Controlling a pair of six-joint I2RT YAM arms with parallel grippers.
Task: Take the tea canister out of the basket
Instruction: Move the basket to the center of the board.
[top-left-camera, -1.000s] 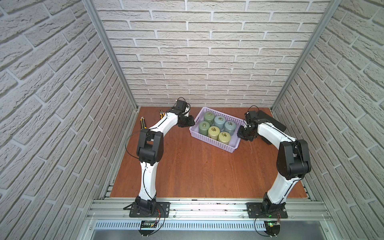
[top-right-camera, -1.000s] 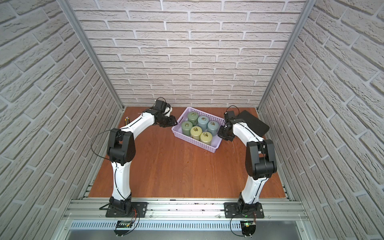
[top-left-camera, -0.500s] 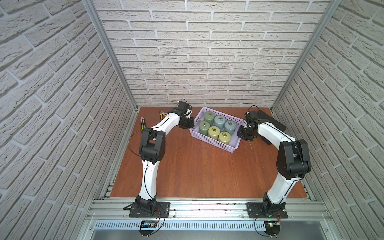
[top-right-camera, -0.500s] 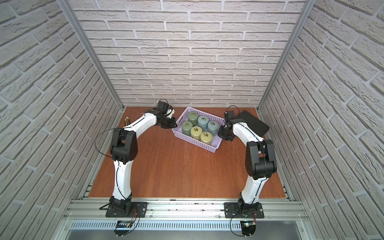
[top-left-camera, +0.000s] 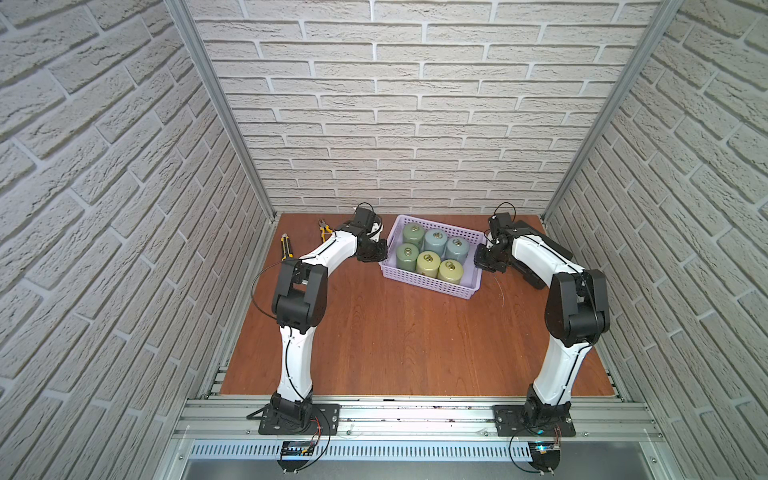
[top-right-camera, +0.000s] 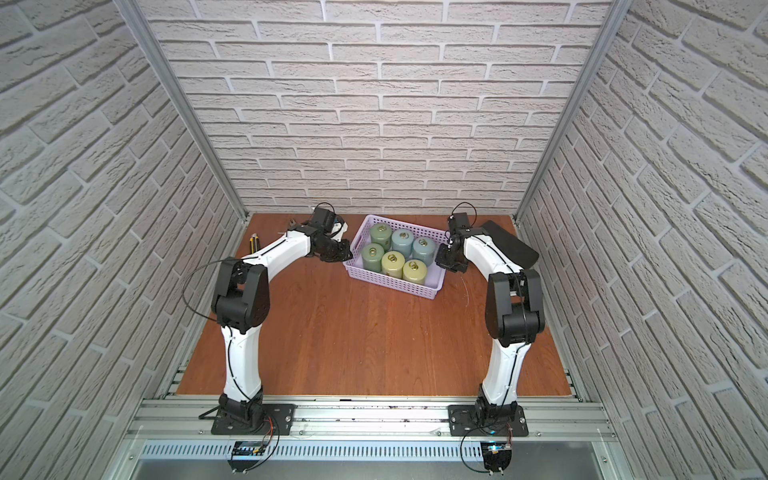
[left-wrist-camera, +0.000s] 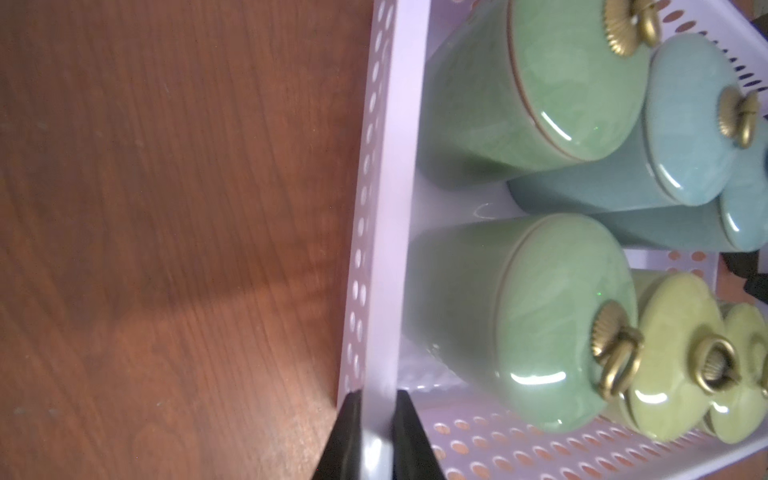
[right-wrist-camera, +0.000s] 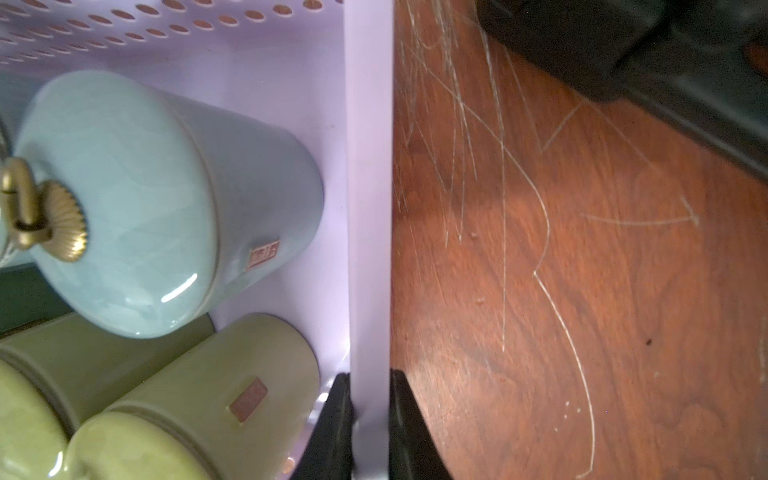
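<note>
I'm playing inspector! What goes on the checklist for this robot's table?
Surface: wooden table, with scratches.
Job's things: six lidded tea canisters standing in the lavender basket.
Clutter: pliers, utility knife, black case.
Hands: left hand and right hand each shut on the basket's rim, at opposite ends.
Cables: black cable looping out from the left arm.
Surroundings: brick-pattern walls, metal rail in front.

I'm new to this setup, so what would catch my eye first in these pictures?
The lavender basket sits at the far middle of the table, packed with six lidded tea canisters in green, blue and yellow-green. The left gripper and the right gripper are each shut on its rim, at opposite ends. A black case lies at the far right.
</note>
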